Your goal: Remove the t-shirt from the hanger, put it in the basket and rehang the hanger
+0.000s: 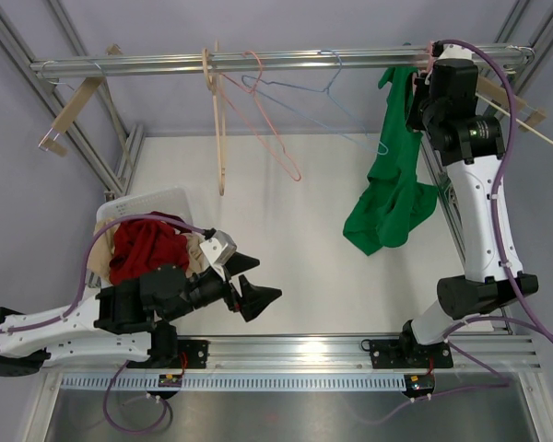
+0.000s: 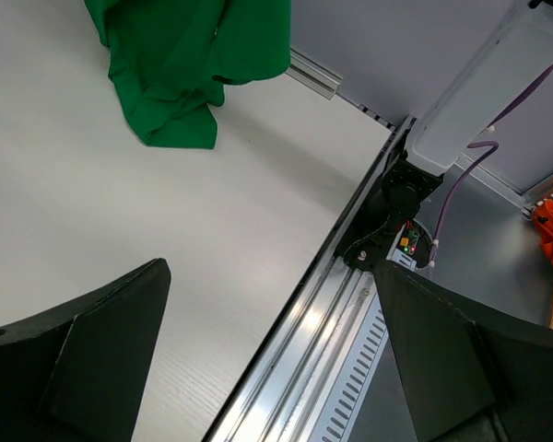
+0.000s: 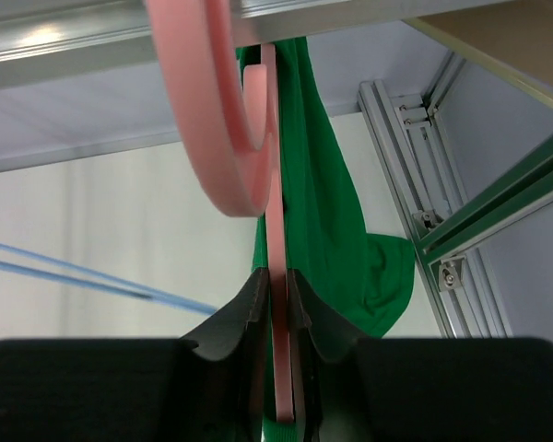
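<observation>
The green fabric t-shirt [image 1: 392, 198] hangs on the pink plastic hanger [image 3: 278, 239], behind and below the right claw [image 3: 276, 284], and its lower end rests on the white table [image 1: 286, 258]. The right claw is closed narrowly on the stem of this hanger, just under the metal rail [image 1: 258, 62]. The left claw [image 1: 253, 283] stands wide and holds nothing, well apart from the t-shirt, with a white basket [image 1: 157, 201] of red cloth [image 1: 147, 249] near behind it.

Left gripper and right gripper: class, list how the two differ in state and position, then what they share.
The left gripper is wide open and holds nothing; the right gripper is shut on the pink plastic hanger. The left is near the white plastic basket; the right is up at the metal rail, beside the green t-shirt. Both have black fingers.
</observation>
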Motion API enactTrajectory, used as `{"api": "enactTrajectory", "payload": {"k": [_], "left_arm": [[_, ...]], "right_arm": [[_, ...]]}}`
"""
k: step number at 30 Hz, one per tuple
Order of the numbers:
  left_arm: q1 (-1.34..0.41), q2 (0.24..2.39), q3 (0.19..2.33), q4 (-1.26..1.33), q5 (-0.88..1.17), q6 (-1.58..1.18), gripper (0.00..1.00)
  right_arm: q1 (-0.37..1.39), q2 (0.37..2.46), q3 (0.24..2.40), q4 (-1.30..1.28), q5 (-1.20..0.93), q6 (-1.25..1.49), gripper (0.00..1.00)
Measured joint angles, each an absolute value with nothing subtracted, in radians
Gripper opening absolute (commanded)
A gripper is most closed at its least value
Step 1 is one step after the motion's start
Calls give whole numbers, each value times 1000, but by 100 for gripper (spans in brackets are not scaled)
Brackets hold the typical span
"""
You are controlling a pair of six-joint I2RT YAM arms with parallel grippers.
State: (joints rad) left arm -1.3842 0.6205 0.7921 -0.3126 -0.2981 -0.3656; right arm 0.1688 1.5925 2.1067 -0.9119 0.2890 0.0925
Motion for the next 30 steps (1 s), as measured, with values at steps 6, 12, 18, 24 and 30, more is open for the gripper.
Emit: {"api": "enactTrajectory", "payload": {"k": [6, 12, 18, 24, 30], "left_arm": [[-1384, 597, 779, -307, -299, -356, 99], [-1384, 575, 776, -300, -299, -346, 99], [-1384, 570, 775, -292, -299, -343, 99], [-1384, 571, 775, -291, -299, -343, 99], [-1384, 574, 775, -290, -299, -344, 99]], "right_arm": [[169, 1654, 2144, -929, 299, 75, 29], [169, 1681, 2158, -944, 300, 67, 2], [184, 1683, 2192, -959, 302, 62, 0], [255, 1674, 2258, -909, 319, 19, 0], [270, 1604, 2131, -828, 323, 4, 0]]}}
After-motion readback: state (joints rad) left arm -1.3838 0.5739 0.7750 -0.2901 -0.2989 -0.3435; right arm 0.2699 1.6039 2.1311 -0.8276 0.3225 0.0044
